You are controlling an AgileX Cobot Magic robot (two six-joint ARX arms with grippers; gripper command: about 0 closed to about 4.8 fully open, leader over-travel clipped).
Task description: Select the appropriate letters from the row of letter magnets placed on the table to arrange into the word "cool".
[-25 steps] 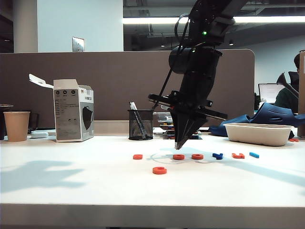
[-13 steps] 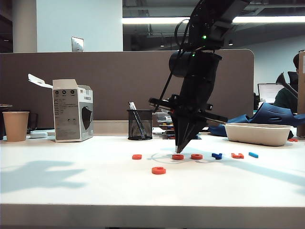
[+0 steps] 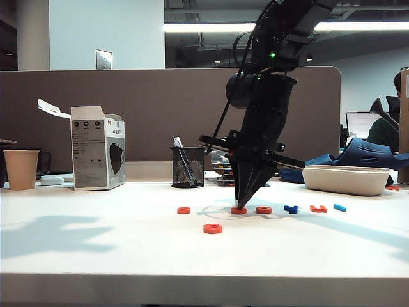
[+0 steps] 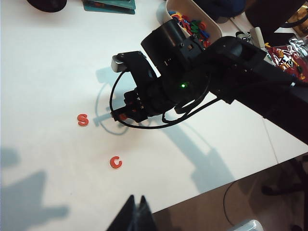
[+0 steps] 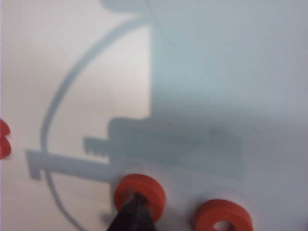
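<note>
I see my right gripper (image 3: 240, 206), jaws together, tip down on an O (image 5: 139, 191) in the row on the table (image 3: 96, 243), a second O (image 3: 264, 210) beside, the C (image 3: 213, 228) nearer, a pen cup (image 3: 188, 167) behind, while my left gripper (image 4: 136, 214), also together, hangs aloft.

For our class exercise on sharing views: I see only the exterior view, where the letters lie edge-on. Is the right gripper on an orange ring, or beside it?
Observer: On it. The right wrist view shows the right gripper shut, its tips on the middle of an orange ring.
Operator: Which letter lies alone, nearer the front?
Observer: The left wrist view shows that it is the C.
Operator: And the left gripper?
Observer: The left gripper hangs shut, high above the table near its front edge, outside your view.
</note>
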